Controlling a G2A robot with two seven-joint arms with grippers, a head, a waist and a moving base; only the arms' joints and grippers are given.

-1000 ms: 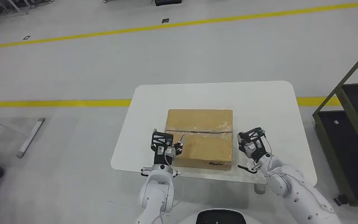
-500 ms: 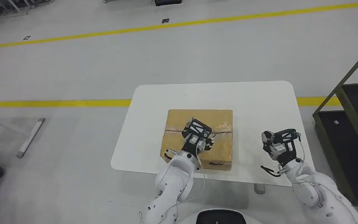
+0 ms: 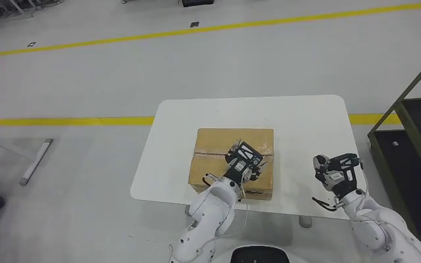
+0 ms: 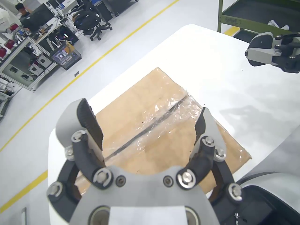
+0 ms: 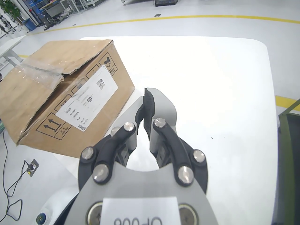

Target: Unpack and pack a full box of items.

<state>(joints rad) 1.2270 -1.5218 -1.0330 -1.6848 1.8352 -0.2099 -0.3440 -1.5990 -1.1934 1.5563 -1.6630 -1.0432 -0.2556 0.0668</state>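
Spread left gripper (image 4: 144, 114) may slip on the seemingly loose tape (image 4: 168, 111) beneath it; right gripper (image 5: 146, 104), pressed together, hangs apart from the box (image 5: 35, 87).

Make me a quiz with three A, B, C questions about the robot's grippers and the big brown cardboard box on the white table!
1. Where is the left gripper?
A. Above the brown cardboard box
B. Over the floor
C. Inside the box

2. How many boxes stand on the white rounded table?
A. One
B. Two
C. Three

3. How is the right gripper?
A. Open wide
B. Shut and empty
C. Shut on the box

Answers:
1 A: the top view shows it over the box's taped lid.
2 A: a single box stands there.
3 B: its fingers meet with nothing between them.
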